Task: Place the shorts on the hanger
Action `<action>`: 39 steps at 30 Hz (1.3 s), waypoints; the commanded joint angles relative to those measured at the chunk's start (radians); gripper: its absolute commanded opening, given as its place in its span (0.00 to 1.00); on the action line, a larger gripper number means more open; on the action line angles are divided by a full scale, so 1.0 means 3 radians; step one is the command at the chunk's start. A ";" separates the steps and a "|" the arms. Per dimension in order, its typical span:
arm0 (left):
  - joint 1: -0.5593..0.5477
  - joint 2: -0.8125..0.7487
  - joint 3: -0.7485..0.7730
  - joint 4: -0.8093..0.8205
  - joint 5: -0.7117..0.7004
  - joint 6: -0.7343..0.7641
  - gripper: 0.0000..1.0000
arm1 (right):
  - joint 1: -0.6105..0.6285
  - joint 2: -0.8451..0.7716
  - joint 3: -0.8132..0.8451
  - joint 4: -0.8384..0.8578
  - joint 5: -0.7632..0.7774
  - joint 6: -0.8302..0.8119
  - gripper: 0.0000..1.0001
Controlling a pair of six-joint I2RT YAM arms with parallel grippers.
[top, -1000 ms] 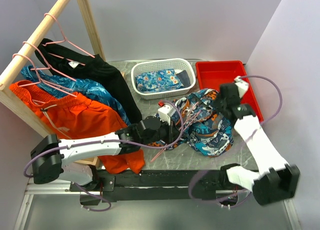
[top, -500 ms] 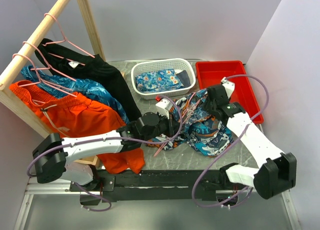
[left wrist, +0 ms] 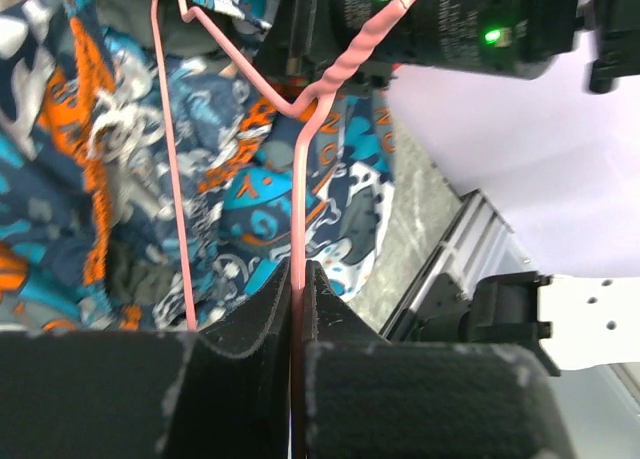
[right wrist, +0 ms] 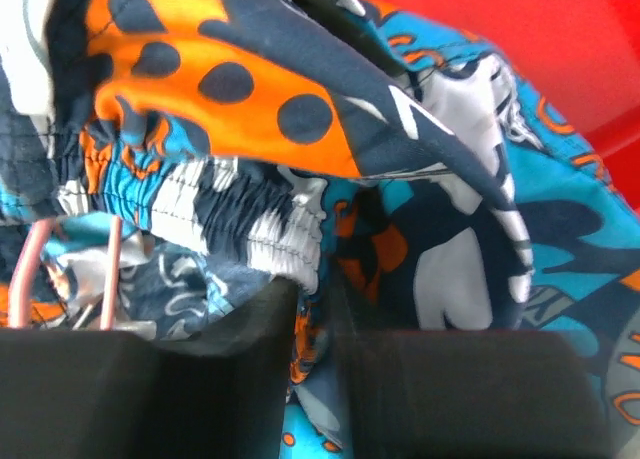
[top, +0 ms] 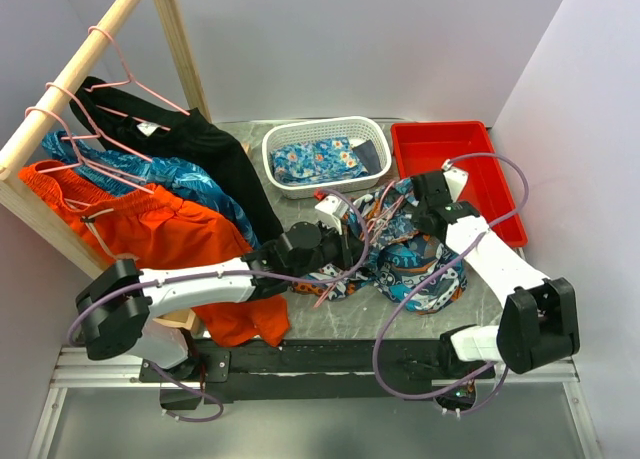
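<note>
The shorts (top: 415,267), patterned in orange, teal, navy and white, lie bunched on the table's right half. My left gripper (top: 345,249) is shut on the wire of a pink hanger (top: 352,259) that lies slanted over the shorts' left side. In the left wrist view the hanger (left wrist: 300,179) runs straight up from between the closed jaws (left wrist: 300,271) across the shorts (left wrist: 120,159). My right gripper (top: 425,215) sits at the far edge of the shorts. In the right wrist view it (right wrist: 318,291) is shut on fabric just under the elastic waistband (right wrist: 250,219), with a hanger wire (right wrist: 110,269) at the left.
A white basket (top: 325,129) holding a blue floral cloth (top: 315,161) stands behind the shorts, and a red tray (top: 450,144) is beside it on the right. The wooden rack pole (top: 80,69) at left carries pink hangers, orange shorts (top: 150,229), blue leafy shorts and a black garment (top: 215,154).
The right gripper has come down and leftward onto the shorts' far edge and has closed on the fabric. The left arm has shifted slightly, still holding the hanger.
</note>
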 commanded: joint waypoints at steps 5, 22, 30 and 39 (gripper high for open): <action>0.0012 0.0064 -0.0048 0.0894 0.0192 0.0021 0.01 | 0.0119 -0.0435 0.0357 0.0151 -0.0130 -0.0317 0.01; 0.0022 0.0519 0.0218 0.1754 0.0253 0.0057 0.01 | 0.0303 -0.0977 0.0585 -0.0130 -0.0923 -0.0722 0.00; 0.0078 0.0611 0.0111 0.2255 0.0437 0.0175 0.01 | 0.0273 -0.1489 -0.0086 -0.0452 -0.0687 -0.0068 0.33; 0.0084 0.0918 0.0197 0.2435 0.0576 0.0088 0.01 | 0.0212 -0.2042 0.0031 -0.0616 -0.0907 0.0530 0.82</action>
